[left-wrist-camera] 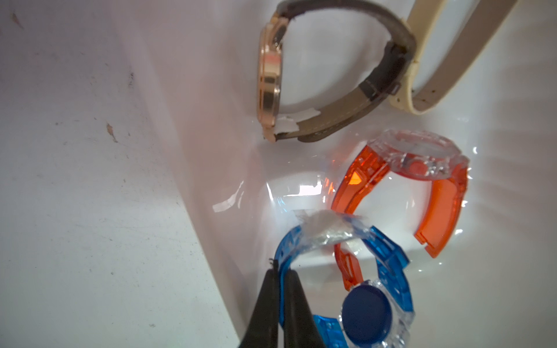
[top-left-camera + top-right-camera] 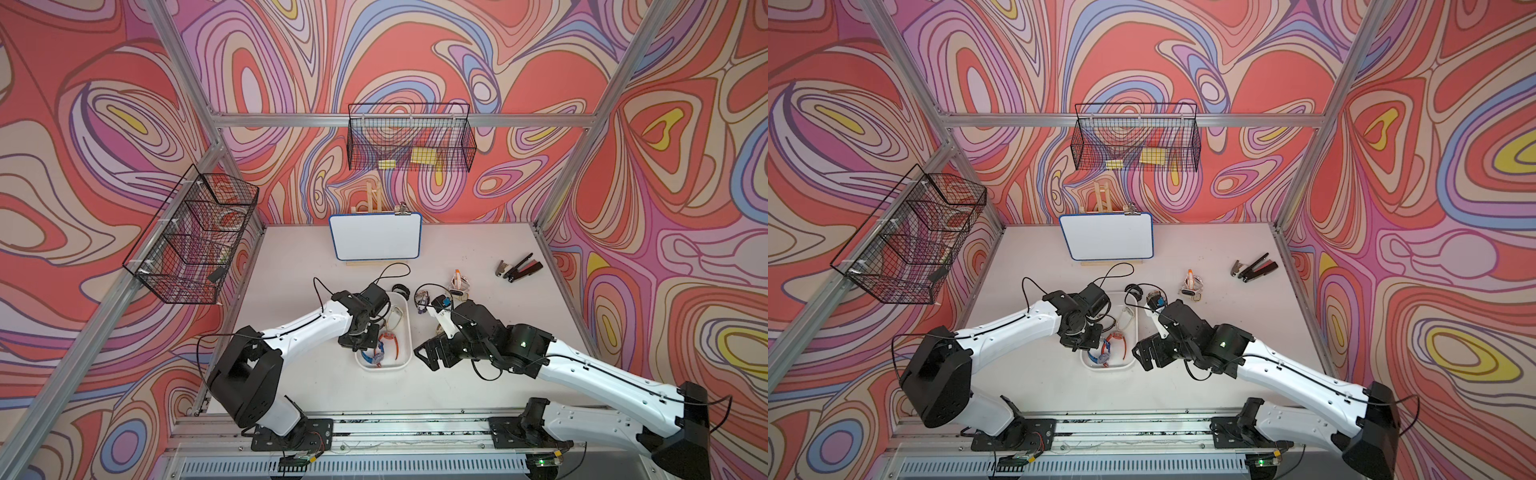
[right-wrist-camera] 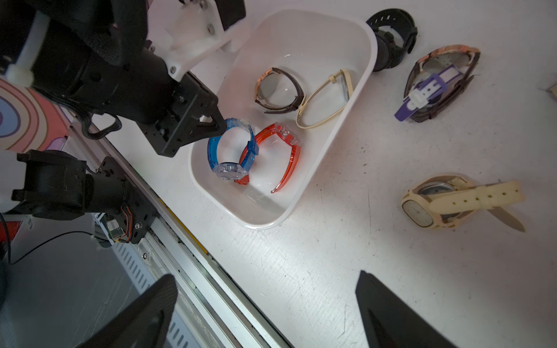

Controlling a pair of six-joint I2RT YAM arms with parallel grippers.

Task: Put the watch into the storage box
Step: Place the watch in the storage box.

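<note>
The storage box [image 2: 406, 328] is a white tray between the arms, also in the right wrist view [image 3: 331, 144]. My left gripper [image 1: 281, 271] is shut on the strap of a blue transparent watch [image 1: 388, 262], holding it inside the box near one wall. Its dark blue case hangs low beside an orange watch [image 3: 283, 144]. A brown-strap gold watch [image 3: 277, 90] and a cream watch [image 3: 325, 99] also lie in the box. My right gripper [image 3: 265, 275] stands open and empty over the table beside the box.
Outside the box lie a black watch [image 3: 391, 39], a purple and brown pair [image 3: 434, 84] and a cream watch [image 3: 452, 202]. A whiteboard [image 2: 376, 237] stands behind, pliers [image 2: 519, 268] lie at the back right, and wire baskets [image 2: 409, 137] hang on the walls.
</note>
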